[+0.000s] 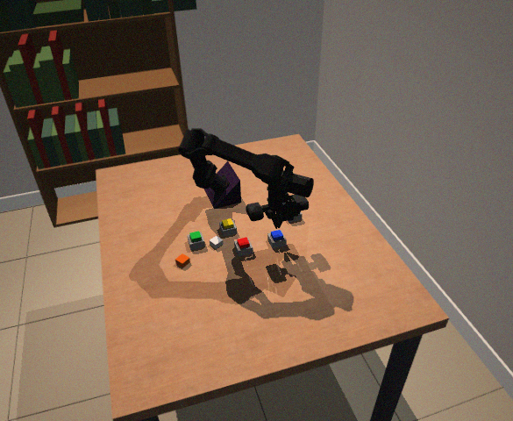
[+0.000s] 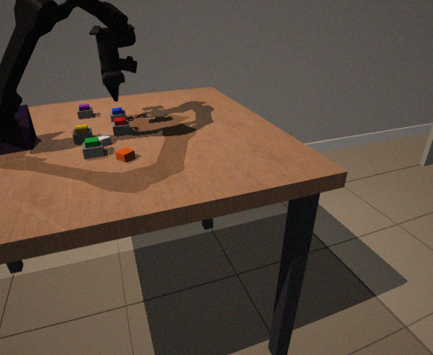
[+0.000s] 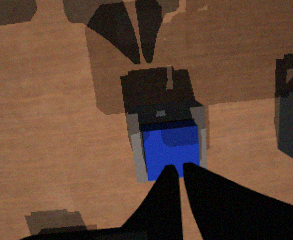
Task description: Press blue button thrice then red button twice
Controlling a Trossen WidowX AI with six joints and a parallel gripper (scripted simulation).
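Your black gripper, jaws closed on nothing, hangs just above the square blue button, so by my judgement you are among the blue presses, with the square red button yet to come.

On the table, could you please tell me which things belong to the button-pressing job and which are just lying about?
Job: blue button, red button, shut pincer above the blue one.

Lying about: green button, yellow button, purple button, white block, orange block.
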